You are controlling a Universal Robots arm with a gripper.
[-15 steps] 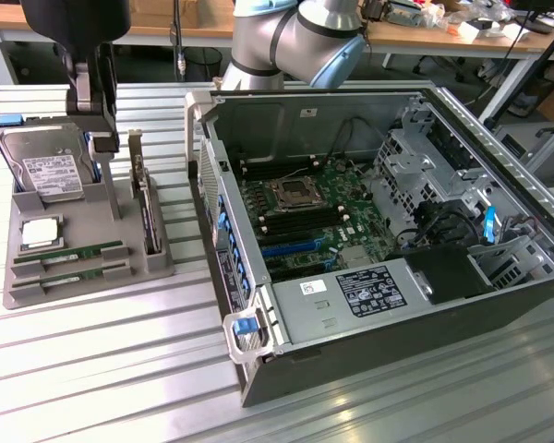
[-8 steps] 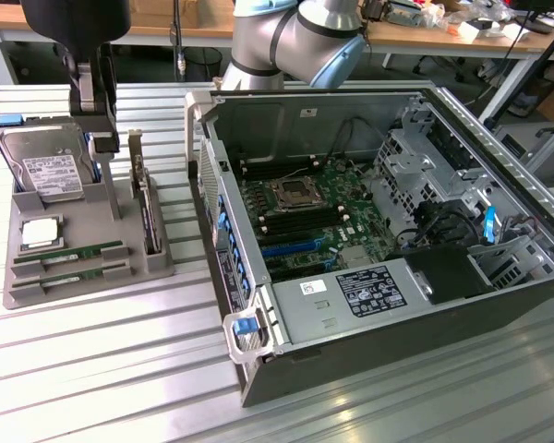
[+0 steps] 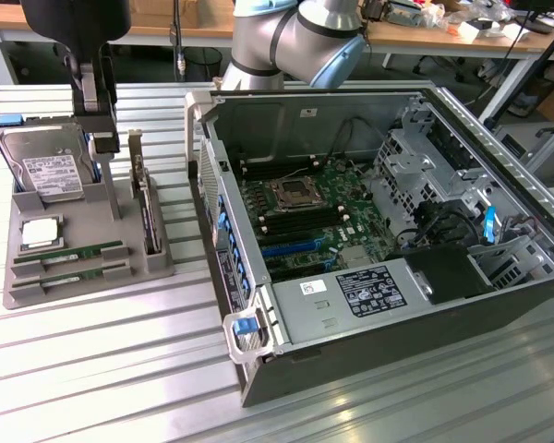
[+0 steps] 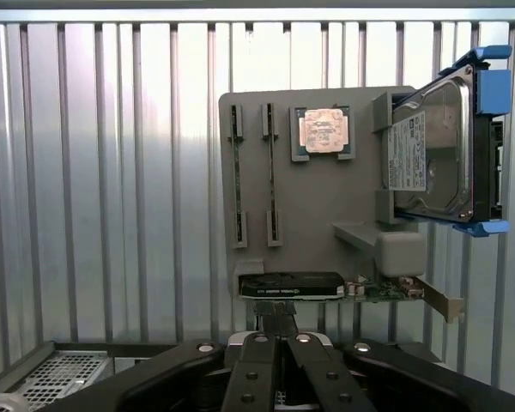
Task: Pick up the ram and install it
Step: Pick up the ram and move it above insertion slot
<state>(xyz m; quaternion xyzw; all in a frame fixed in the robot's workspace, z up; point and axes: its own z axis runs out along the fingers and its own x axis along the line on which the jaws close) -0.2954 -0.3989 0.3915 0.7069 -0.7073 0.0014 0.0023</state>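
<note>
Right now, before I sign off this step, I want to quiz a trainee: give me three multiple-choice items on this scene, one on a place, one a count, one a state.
1. Where do the ram sticks lie? A in the computer case; B between the fingers; C in the grey tray.
2. How many ram sticks? A one; B two; C four.
3. How are the fingers? A shut, holding nothing; B wide open; C shut on a stick.
1 C: both rest in the tray's slots, outside the computer case. 2 B: two thin sticks lie side by side. 3 A: they meet with nothing between.
</note>
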